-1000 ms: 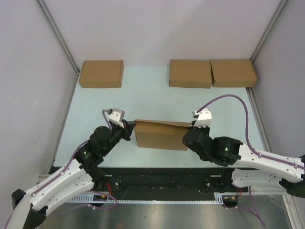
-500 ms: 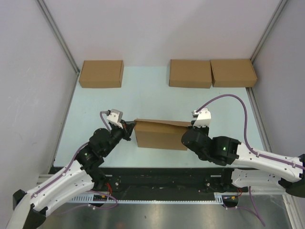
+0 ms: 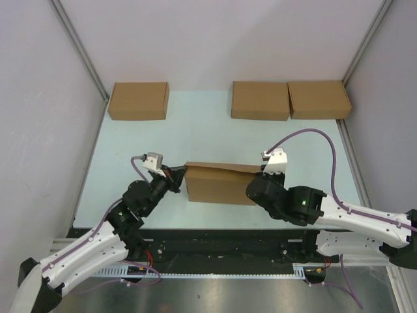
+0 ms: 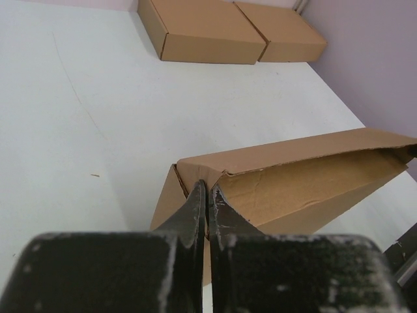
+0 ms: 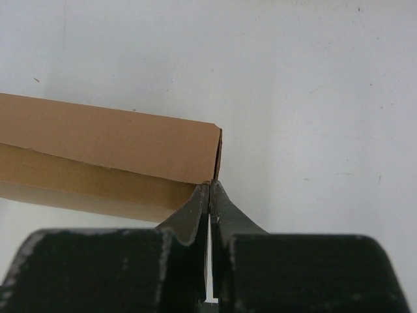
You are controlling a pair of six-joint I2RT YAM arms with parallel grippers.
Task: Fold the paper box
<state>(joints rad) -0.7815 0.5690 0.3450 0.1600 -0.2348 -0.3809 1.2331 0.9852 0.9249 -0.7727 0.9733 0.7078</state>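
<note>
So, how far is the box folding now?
Done: the box is formed, walls up. In hand: the left gripper and right gripper, both shut, sit at its end corners. Still to do: the lid gapes and must close flat.

Three flat brown cardboard boxes [image 3: 260,100] are ranged along the far edge of the pale table [image 3: 195,130]. The brown corrugated paper box [image 3: 220,186] is set toward the near edge, about midway along it.
</note>
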